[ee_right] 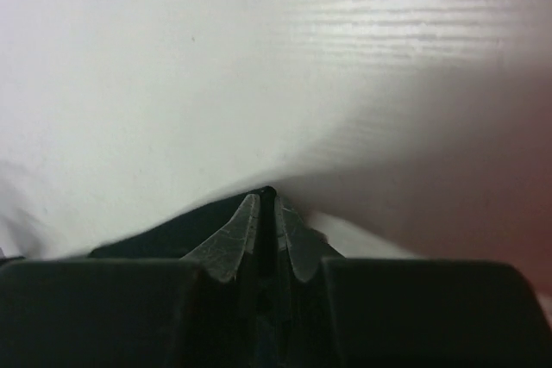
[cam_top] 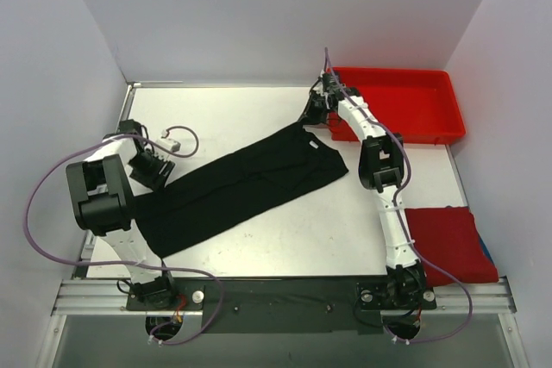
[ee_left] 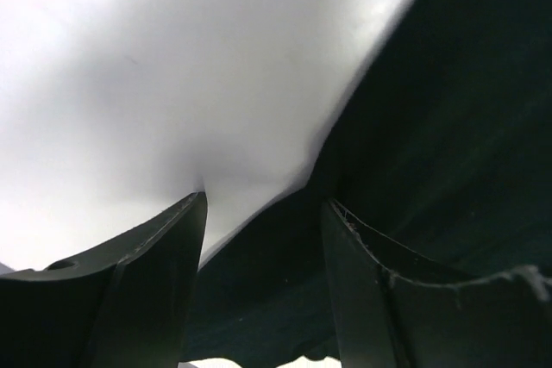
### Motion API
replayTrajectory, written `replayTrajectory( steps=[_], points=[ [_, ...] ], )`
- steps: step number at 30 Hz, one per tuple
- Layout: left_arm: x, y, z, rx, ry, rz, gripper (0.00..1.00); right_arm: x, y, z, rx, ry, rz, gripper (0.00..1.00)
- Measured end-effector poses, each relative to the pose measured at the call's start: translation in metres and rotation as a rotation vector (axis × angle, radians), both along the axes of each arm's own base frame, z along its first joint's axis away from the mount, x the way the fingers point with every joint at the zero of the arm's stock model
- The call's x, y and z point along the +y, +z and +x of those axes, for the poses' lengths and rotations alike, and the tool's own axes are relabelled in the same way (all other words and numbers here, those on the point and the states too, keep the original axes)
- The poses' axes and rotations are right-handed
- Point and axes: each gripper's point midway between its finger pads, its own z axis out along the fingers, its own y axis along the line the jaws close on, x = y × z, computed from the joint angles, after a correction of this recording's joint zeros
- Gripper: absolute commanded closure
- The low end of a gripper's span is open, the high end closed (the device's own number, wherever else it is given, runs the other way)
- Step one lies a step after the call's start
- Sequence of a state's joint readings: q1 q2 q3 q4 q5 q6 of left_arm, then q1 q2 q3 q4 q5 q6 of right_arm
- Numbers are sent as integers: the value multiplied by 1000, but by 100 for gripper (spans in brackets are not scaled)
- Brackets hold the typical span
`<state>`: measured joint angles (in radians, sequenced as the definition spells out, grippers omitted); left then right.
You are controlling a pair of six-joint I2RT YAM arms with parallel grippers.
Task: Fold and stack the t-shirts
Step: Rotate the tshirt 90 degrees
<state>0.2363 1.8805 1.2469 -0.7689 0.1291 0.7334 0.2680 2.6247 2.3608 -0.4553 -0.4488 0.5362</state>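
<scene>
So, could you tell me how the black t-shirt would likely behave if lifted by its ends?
Probably floppy: the black t-shirt lies flat as a long strip, so its middle would likely sag. It looks thin and light, since the right claw seems shut on a corner. On the smooth table it may slide easily.

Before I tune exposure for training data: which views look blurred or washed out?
Top view: sharp, black shirt and red shirt clear. Left wrist: table blown out, left fingers dark and soft. Right wrist: right fingers blurred close up, reddish cast at right edge.
</scene>
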Motion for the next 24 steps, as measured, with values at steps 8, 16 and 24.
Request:
replayTrajectory(
  steps=[8,16,24],
  points=[
    [-17,3,-74,182,-30,-44,36,18,15,36,-108,-81,122,30],
    [-23,14,-95,244,-21,-63,32,7,108,11,-266,-30,40,30],
    [-18,24,-83,190,22,-35,31,-60,177,-90,-334,-72,-231,42]
  ],
)
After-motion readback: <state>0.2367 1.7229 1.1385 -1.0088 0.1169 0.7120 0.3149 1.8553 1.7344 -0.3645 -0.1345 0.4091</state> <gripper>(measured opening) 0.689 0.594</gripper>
